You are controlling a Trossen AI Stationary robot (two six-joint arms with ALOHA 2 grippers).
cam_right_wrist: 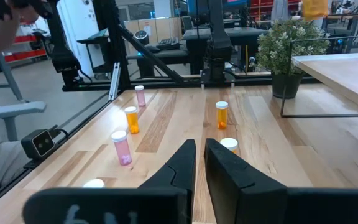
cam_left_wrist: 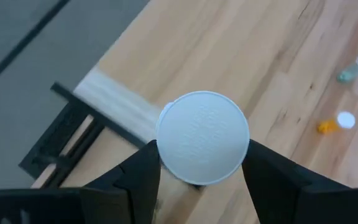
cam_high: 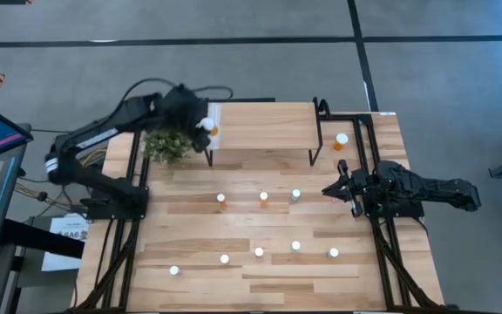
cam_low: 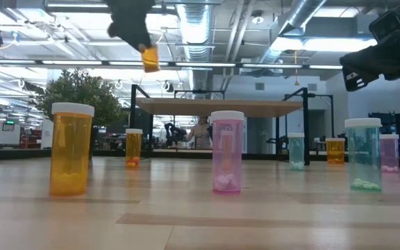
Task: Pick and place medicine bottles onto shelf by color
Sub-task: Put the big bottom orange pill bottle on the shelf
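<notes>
My left gripper (cam_high: 204, 125) is shut on an orange medicine bottle (cam_low: 150, 59) with a white cap (cam_left_wrist: 202, 138). It hangs high over the left end of the shelf (cam_high: 264, 126), a light-wood platform on black legs with a white strip (cam_left_wrist: 114, 102) on that end. Several more medicine bottles stand upright on the table, among them an orange one (cam_low: 70, 149), a pink one (cam_low: 227, 151) and a green one (cam_low: 363, 154). My right gripper (cam_high: 328, 190) waits shut and level at the table's right side, holding nothing. My left gripper pinches the orange bottle between its two fingers (cam_left_wrist: 145, 174), at its upper end by the white cap (cam_left_wrist: 166, 155). The fingers slant down from the table's left. The bottle hangs tilted below them (cam_low: 151, 64), lifted clear above the shelf.
A small potted plant (cam_high: 166, 144) stands on the table just left of the shelf. One orange bottle (cam_high: 342, 139) stands right of the shelf. Three bottles (cam_high: 263, 199) line up mid-table, and several (cam_high: 259, 252) stand in a row nearer the front edge.
</notes>
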